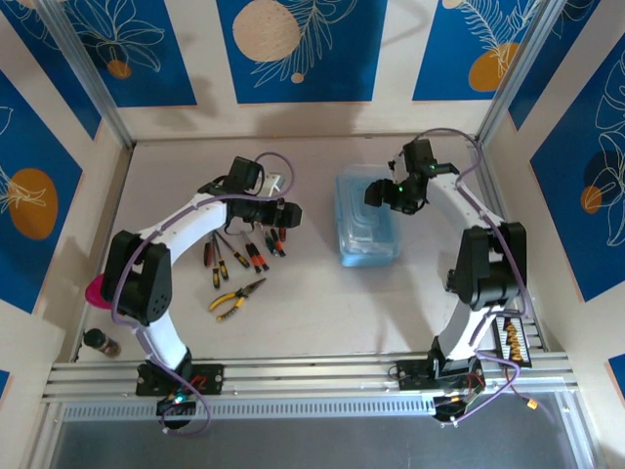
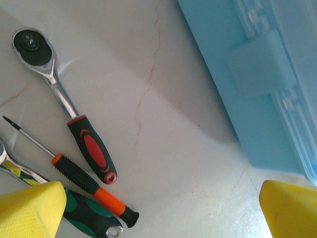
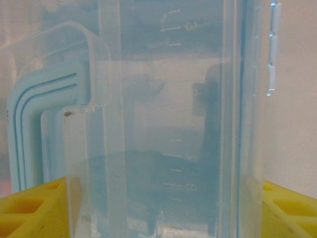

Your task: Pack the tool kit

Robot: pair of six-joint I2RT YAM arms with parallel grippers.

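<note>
Opening the case (image 1: 369, 234) looks like the step in hand. From above, the right gripper (image 1: 391, 200) sits over its far end. The left gripper (image 1: 284, 215) hangs spread wide just left of it, above the screwdrivers (image 1: 234, 256) and pliers (image 1: 236, 298).

Left wrist: a steel ratchet (image 2: 59, 94) with a smooth black and red grip lies left of the case's smooth blue corner.

Right wrist: yellow pads (image 3: 29, 208) flank the clear lid (image 3: 168, 124) and curved blue handle (image 3: 29, 119); whether they pinch it I cannot tell. If they do, a release comes next.
</note>
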